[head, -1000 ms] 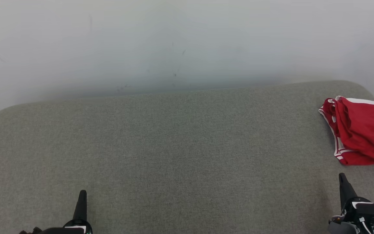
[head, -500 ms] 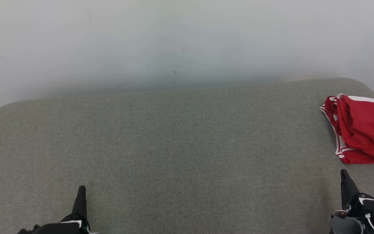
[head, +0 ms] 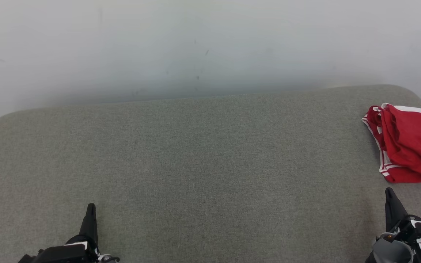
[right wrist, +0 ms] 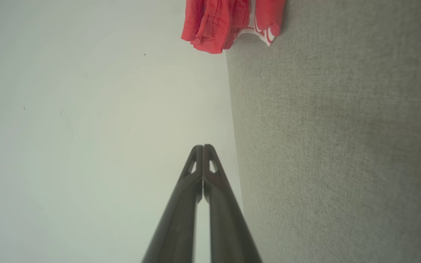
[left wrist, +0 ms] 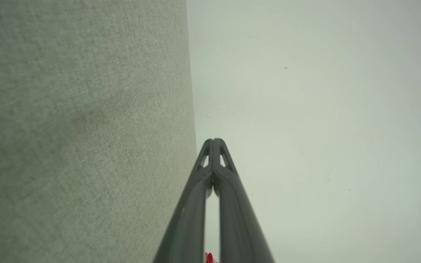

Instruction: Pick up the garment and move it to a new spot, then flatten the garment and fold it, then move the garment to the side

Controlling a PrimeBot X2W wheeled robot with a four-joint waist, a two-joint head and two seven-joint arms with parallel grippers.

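Note:
The garment point(head: 411, 144) is red with white trim and lies in a folded bundle at the far right of the grey cushioned surface point(head: 203, 164), partly cut off by the picture edge. The right wrist view has the garment point(right wrist: 228, 22) at its top, hanging slightly over the cushion's edge. My right gripper point(head: 389, 193) stands shut and empty a little nearer than the garment, apart from it; its tips point(right wrist: 203, 147) are pressed together. At the lower left my left gripper point(head: 91, 207) is shut too, with nothing held, tips point(left wrist: 214, 140) touching.
A pale wall or floor point(head: 196, 47) lies beyond the cushion's far edge. The cushion has rounded corners at the far left and far right.
The whole head picture has shifted slightly, so the camera moved. Both grippers reach a bit further up the picture than a second ago. The garment lies as it did.

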